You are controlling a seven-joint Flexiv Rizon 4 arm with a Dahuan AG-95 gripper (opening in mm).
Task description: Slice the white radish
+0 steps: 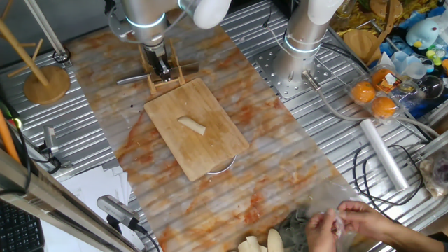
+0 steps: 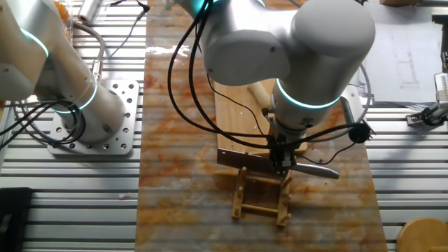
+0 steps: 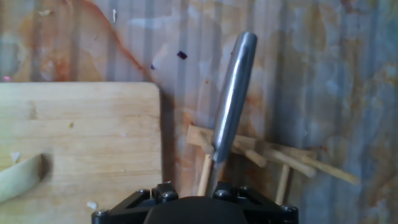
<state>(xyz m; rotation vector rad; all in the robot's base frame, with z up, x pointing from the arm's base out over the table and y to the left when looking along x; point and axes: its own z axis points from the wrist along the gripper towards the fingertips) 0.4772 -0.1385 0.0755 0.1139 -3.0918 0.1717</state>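
The pincer [image 2: 283, 166] hung over the rack [image 2: 262, 198], closed on the knife [image 3: 231, 99]. The radish [image 1: 192, 125] lay whole on the board [image 1: 210, 150] beyond it, so all the slicing remained.

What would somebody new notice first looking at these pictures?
Probably the wooden cutting board in the middle of the orange-stained table, with one pale white radish stick lying on it. Just past the board's far end, the robot's tool is down at a small wooden rack where a knife rests. A person's hands also show at the table's near edge.
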